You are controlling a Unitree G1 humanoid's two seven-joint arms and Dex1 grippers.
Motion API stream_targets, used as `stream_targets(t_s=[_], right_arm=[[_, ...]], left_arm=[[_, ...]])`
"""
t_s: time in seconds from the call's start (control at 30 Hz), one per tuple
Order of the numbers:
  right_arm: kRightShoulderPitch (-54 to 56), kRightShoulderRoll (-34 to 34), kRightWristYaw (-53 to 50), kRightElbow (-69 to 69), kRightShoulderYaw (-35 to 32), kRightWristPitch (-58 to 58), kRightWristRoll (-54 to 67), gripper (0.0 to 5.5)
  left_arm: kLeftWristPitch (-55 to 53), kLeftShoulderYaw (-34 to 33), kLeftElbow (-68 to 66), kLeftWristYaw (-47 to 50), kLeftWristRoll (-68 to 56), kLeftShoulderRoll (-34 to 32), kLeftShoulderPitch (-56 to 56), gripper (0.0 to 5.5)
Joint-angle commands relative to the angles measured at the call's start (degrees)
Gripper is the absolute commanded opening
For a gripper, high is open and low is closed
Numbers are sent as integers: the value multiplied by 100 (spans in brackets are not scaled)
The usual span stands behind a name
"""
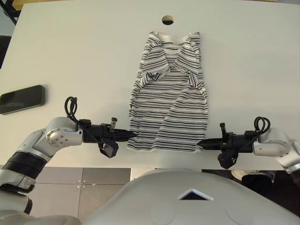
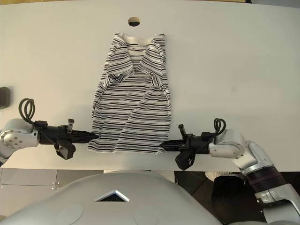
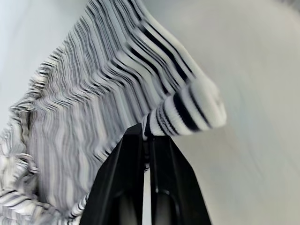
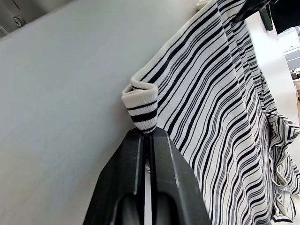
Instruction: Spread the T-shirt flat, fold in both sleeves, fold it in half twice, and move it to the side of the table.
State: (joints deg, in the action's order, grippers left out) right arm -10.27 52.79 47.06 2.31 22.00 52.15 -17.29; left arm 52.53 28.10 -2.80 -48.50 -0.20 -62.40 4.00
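A black-and-white striped T-shirt [image 1: 168, 98] lies on the white table [image 1: 84, 56], collar at the far end, both sleeves folded in over the chest. My left gripper [image 1: 132, 135] is shut on the near left hem corner [image 3: 187, 112]. At the near right hem corner [image 4: 140, 110] my right gripper [image 1: 200, 143] is shut on the cloth too. Both corners curl up slightly where the black fingers [image 4: 145, 154] pinch them, close to the table's front edge.
A dark phone [image 1: 22, 99] lies at the left of the table. A round cable hole [image 1: 167, 20] sits just beyond the collar. Bare tabletop extends on both sides of the shirt.
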Motion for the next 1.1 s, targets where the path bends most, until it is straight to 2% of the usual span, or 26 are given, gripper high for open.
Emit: stream_targets(t_s=[0.03, 0.13, 0.27, 0.37, 0.47, 0.63, 0.83, 1.1], right_arm=[[-408, 471, 743, 563, 259, -1310, 1857, 10], [-819, 1246, 1656, 1439, 132, -2957, 4089, 10], [-1115, 1833, 2436, 1808, -552, -4061, 5868, 10], [-1181, 1795, 2747, 1787, -1150, -4501, 6554, 10], [-1130, 1285, 2496, 1681, -1541, -4477, 6294, 10], [-643, 312, 2164, 1453, -1828, -4441, 6050, 10], [633, -743, 1711, 472, -1869, -4509, 5459, 10], [2440, -1994, 933, -1938, -1639, -3633, 3660, 10]], left_arm=[[-1456, 205, 991, -1040, -1920, -523, 388, 14], [-2718, 207, 1671, -1946, -3248, -1061, 862, 14], [-3825, -111, 2162, -2649, -4388, -1447, 1196, 14], [-4205, -415, 2287, -2870, -4668, -1364, 1365, 14], [-4509, -817, 2289, -2641, -4910, -779, 1381, 14], [-4523, -1443, 1879, -2232, -4707, 388, 1086, 14], [-4533, -2004, 388, -1600, -3893, 1576, -141, 14], [-4118, -2031, -2107, -1126, -2250, 2544, -1897, 14]])
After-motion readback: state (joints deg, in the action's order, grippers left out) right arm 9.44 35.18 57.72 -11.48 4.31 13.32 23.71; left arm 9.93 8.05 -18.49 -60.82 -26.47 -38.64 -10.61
